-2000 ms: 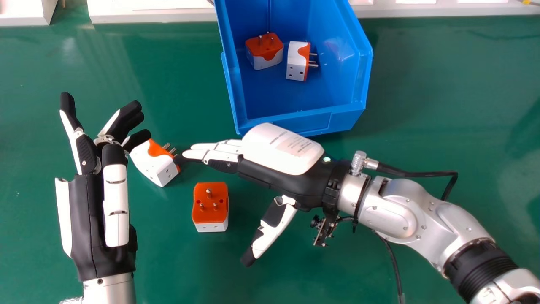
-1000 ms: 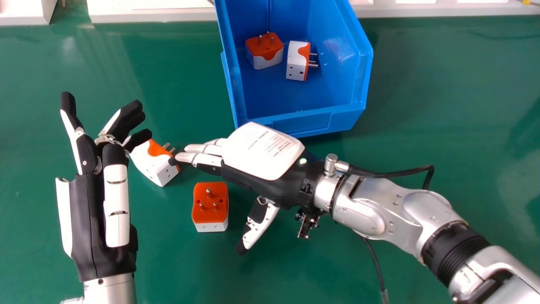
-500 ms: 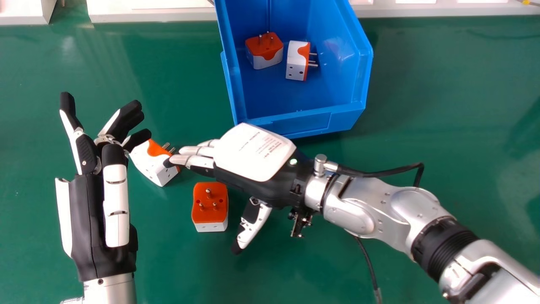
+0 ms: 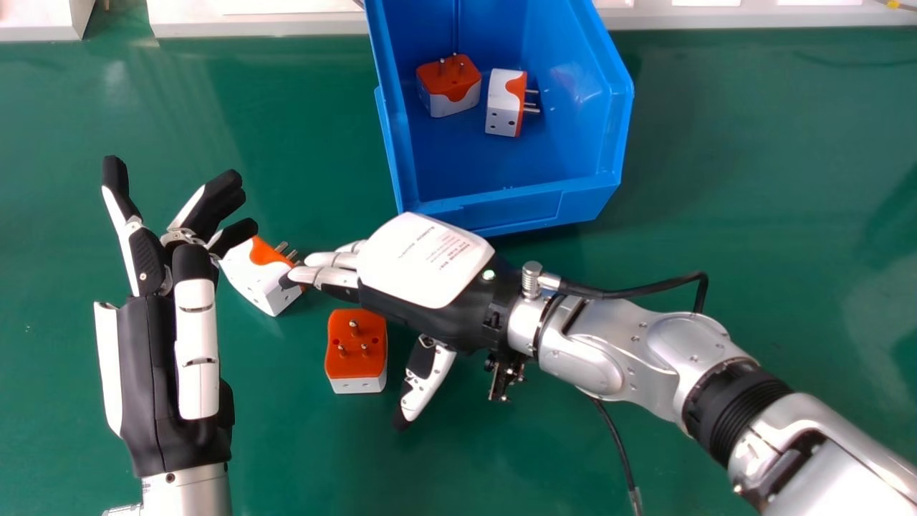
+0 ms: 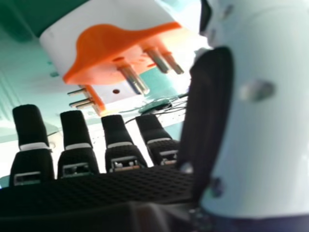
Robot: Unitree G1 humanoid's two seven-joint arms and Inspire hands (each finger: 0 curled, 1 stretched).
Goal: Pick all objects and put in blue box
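In the head view my right hand (image 4: 426,261) is open, palm down, fingertips over the edge of a white and orange plug adapter (image 4: 265,276). The second adapter (image 4: 357,351) lies prongs up between its fingers and its lowered thumb, a gap away from the thumb. My left hand (image 4: 154,344) rests open at the left, fingertips beside the first adapter. Two more adapters (image 4: 450,89) lie inside the blue box (image 4: 512,204). The right hand view shows my right hand (image 5: 116,135) with straight fingers, the near adapter (image 5: 116,43) and another adapter (image 5: 113,94) beyond it.
The blue box stands on the green table (image 4: 752,179) beyond my right hand, its front wall close to that hand's back. A cable (image 4: 623,290) loops from my right wrist. White ledges (image 4: 258,25) run along the table's far edge.
My right hand has moved left and slightly closer to the adapters, its thumb shifting left with it. The left hand, the adapters and the box have stayed put.
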